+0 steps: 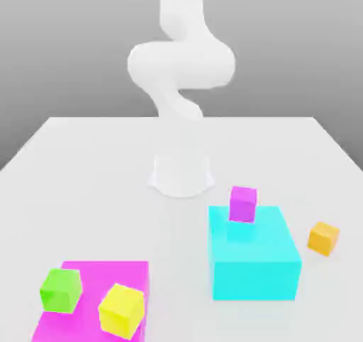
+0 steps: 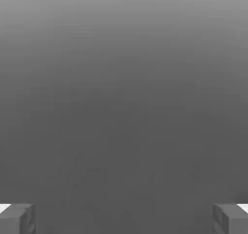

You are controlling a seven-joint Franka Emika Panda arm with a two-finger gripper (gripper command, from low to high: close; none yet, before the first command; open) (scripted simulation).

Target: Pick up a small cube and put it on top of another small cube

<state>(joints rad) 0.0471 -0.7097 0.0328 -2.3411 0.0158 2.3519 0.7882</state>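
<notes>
A small purple cube (image 1: 242, 203) sits on the back edge of a large cyan block (image 1: 254, 252). A small orange cube (image 1: 323, 238) rests on the table at the exterior view's right. A green cube (image 1: 60, 289) and a yellow cube (image 1: 122, 309) stand side by side on a flat magenta pad (image 1: 106, 273). In the hand view my gripper (image 2: 124, 219) is open, its two grey fingertips (image 2: 17, 218) far apart with nothing between them, facing plain grey background. The white arm (image 1: 181, 64) rises from its base and leaves the exterior view at the top.
The arm's round white base (image 1: 181, 172) stands mid-table behind the cyan block. The white table (image 1: 92, 192) stretches bare between the base and the magenta pad. The pad reaches the front edge of the exterior view.
</notes>
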